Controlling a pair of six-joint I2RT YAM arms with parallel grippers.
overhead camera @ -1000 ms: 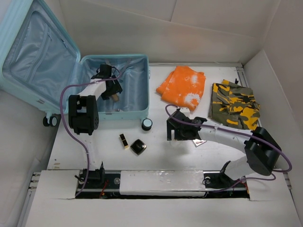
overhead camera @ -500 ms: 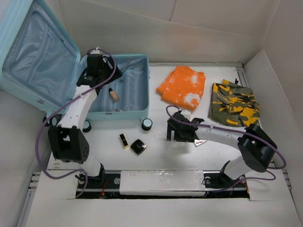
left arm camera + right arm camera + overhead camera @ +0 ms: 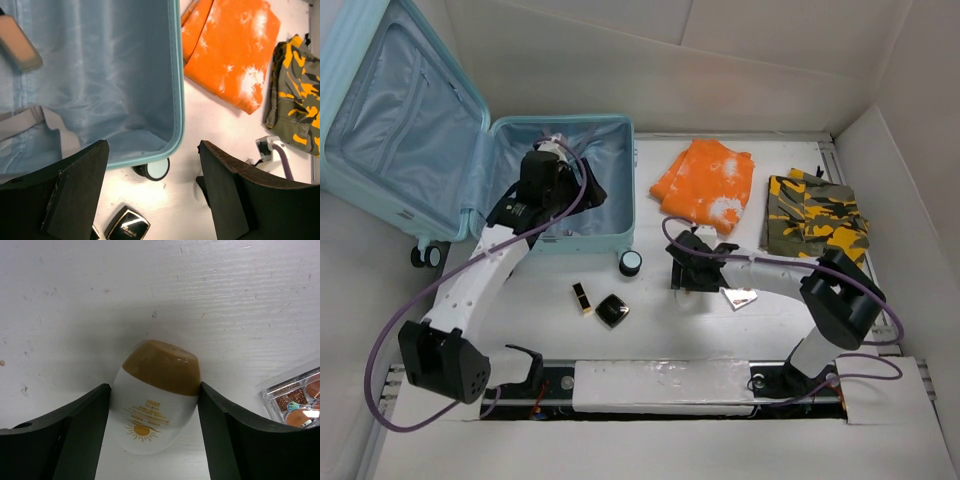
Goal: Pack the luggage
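We've got the right claw [image 3: 154,387] pinching the sunscreen bottle [image 3: 150,412] on the table; left claw [image 3: 152,144] spread, empty, over the luggage [image 3: 115,75].

Pale aqua hard-shell luggage [image 3: 395,120] lies open at far left, lid tilted back, grey-blue lining showing

A lab's robot test cell — plain white panels [image 3: 770,70] box in a white table [image 3: 660,325]. Left arm [image 3: 485,265] and right arm [image 3: 775,277], purple-cabled, sit bolted to its edge.
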